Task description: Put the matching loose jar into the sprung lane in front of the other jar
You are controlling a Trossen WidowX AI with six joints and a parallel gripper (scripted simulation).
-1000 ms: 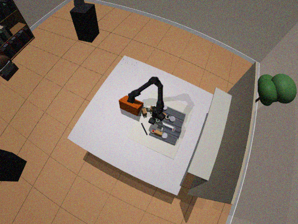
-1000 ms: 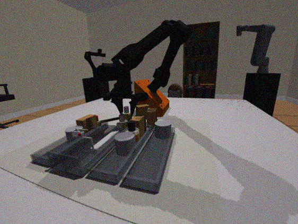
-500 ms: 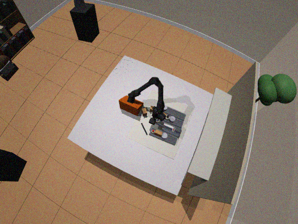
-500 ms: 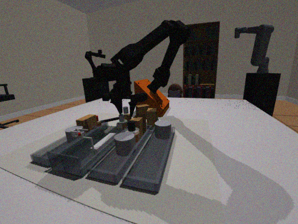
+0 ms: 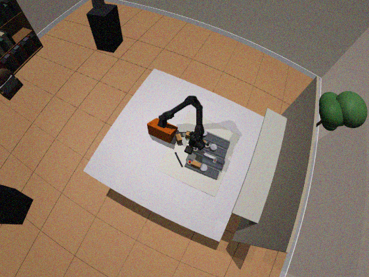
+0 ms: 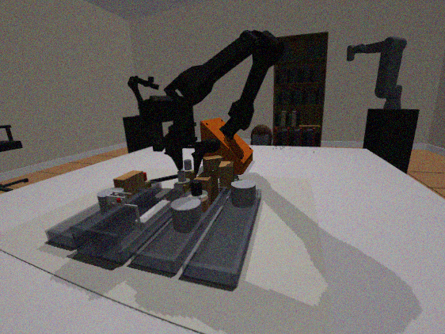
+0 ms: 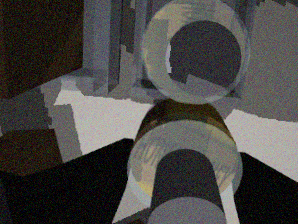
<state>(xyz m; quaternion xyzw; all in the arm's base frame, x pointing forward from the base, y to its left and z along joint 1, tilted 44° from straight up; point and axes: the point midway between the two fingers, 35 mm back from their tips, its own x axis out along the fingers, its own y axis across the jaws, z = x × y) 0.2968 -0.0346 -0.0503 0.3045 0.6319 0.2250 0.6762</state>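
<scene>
My gripper (image 5: 190, 148) (image 6: 184, 157) (image 7: 182, 155) is shut on a clear jar with a grey cap (image 6: 187, 163) (image 7: 185, 192). It holds the jar tilted, just above the front end of the grey lane rack (image 5: 224, 144) (image 6: 222, 253). A matching clear jar with a grey cap (image 6: 181, 176) (image 7: 197, 50) stands right beyond the held one, in a lane of the rack. The two jars are close; I cannot tell whether they touch. The pusher plate is hidden behind the jars.
The orange arm base (image 5: 158, 128) (image 6: 237, 147) stands behind the rack. Wooden blocks (image 6: 212, 163) (image 6: 128, 180) and a black-capped jar (image 6: 196, 187) crowd the rack's front. Grey round pieces (image 6: 186, 213) (image 6: 242, 192) sit in the two right lanes. A black pen (image 5: 178, 159) lies on the mat.
</scene>
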